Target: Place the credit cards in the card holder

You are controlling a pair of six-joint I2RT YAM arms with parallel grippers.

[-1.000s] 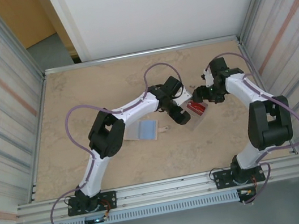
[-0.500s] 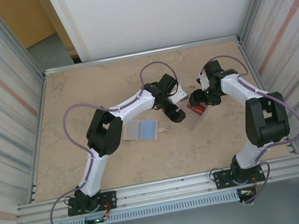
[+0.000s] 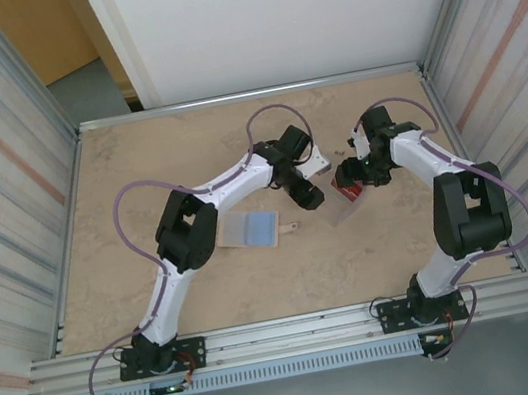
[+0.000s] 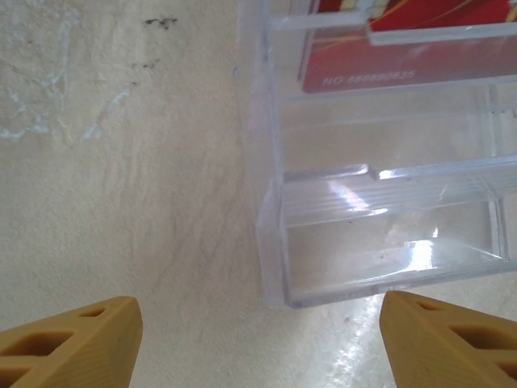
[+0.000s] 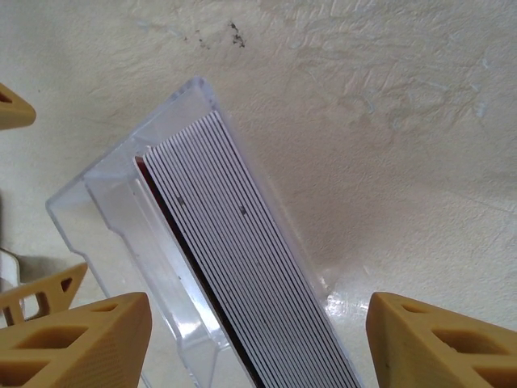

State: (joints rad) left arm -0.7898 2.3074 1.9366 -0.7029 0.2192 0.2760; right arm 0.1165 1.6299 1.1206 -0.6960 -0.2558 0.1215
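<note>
Just ahead of the left pincer [image 4: 258, 327], a little to its right, a clear rectangular plastic case [image 4: 388, 226] lies flat on the mottled beige tabletop [image 4: 121, 162]. At the case's far end from this pincer sits a thin red credit card [image 4: 404, 61] with pale lettering. The left pincer's tan fingers [image 4: 73, 339] are spread wide. Only bare tabletop and the near corner of the case lie between them, and neither finger touches that corner.

The right pincer [image 5: 258, 339] is spread as well. The case runs up slantwise between its fingers, holding a stack of credit cards [image 5: 242, 259] seen edge-on as pale stripes, with a sliver of red along the stack's left side. Its right finger stands apart from the case; whether its left finger touches the case wall I cannot tell.

From above, the small beige fold-over card holder [image 3: 252, 228] lies open with its pale blue pocket up. It sits behind the left pincer, beside that arm and apart from its fingers, and farther still from the right pincer.
</note>
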